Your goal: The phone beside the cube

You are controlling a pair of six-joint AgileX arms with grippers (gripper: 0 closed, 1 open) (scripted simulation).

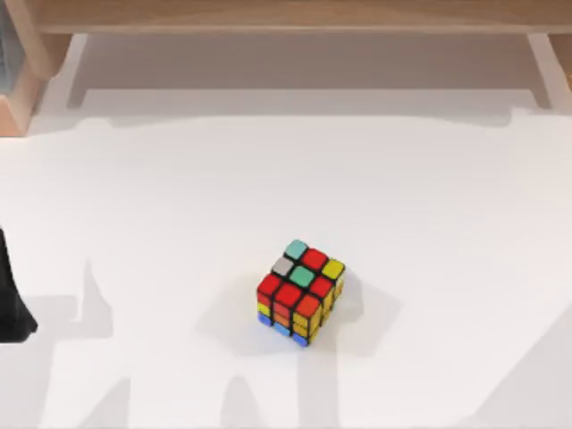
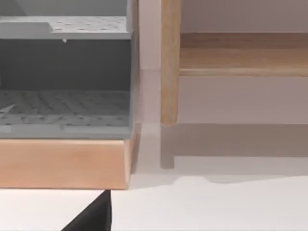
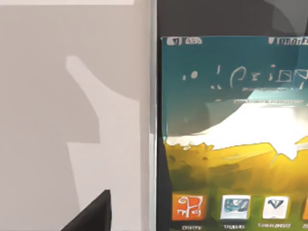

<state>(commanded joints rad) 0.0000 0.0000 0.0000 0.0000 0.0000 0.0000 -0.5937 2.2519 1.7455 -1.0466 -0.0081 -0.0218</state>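
The phone [image 3: 231, 134] is lying face up right under the right wrist camera, screen glowing, its long white edge running away from the lens. Whether the right fingers are spread or pinching it, I cannot tell. Farther off, the cube [image 1: 300, 292] is sitting alone on the white surface [image 1: 161, 223], slightly right of centre, with the phone nowhere near it. The left arm [image 1: 12, 295] is idling at the left edge, so the right arm is judged nearer.
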